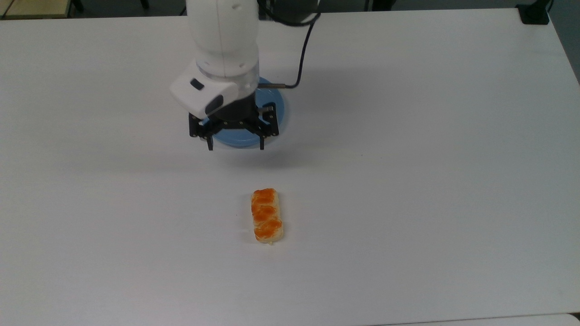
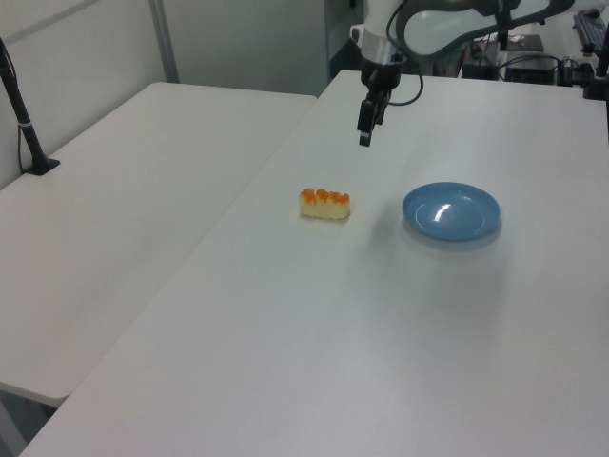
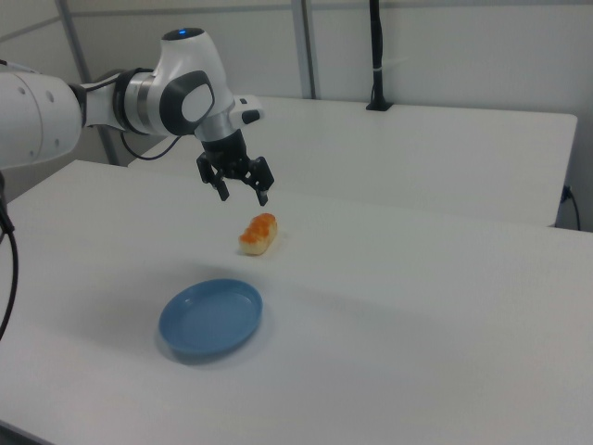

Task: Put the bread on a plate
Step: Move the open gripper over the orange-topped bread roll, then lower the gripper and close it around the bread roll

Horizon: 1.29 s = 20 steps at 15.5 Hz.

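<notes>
Judging by its lumpy glazed top and pale sides, the bread (image 1: 268,216) should be light, soft and easily crushed; a gentle pinch across its narrow middle, on the cream sides, looks best. It lies flat on the table (image 1: 430,181), well apart from the blue plate (image 3: 210,319). The gripper (image 1: 234,147) hangs above the table, fingers spread and empty. In the top view the arm covers much of the plate; the right view shows the whole plate and the gripper high above the tabletop.

Top view overhead, left and right views oblique from opposite sides, sharing table (image 1: 408,181)
</notes>
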Each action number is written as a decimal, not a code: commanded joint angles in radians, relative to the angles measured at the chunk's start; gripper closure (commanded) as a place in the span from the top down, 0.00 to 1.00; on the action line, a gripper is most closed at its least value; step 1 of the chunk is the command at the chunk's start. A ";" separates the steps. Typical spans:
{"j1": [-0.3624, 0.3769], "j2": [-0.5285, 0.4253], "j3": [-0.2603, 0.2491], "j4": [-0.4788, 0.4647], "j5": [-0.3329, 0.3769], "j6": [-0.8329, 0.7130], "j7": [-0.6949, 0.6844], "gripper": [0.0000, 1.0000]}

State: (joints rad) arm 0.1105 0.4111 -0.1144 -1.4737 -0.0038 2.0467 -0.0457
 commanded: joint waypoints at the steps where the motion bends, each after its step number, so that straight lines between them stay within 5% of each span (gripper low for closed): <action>1: 0.037 0.103 -0.021 0.105 0.018 0.007 0.030 1.00; 12: 0.055 0.304 -0.021 0.265 0.015 0.076 0.073 1.00; 20: 0.066 0.374 -0.021 0.268 0.008 0.130 0.079 1.00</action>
State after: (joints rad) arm 0.1600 0.7501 -0.1143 -1.2295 -0.0037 2.1605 0.0133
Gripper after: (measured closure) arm 0.000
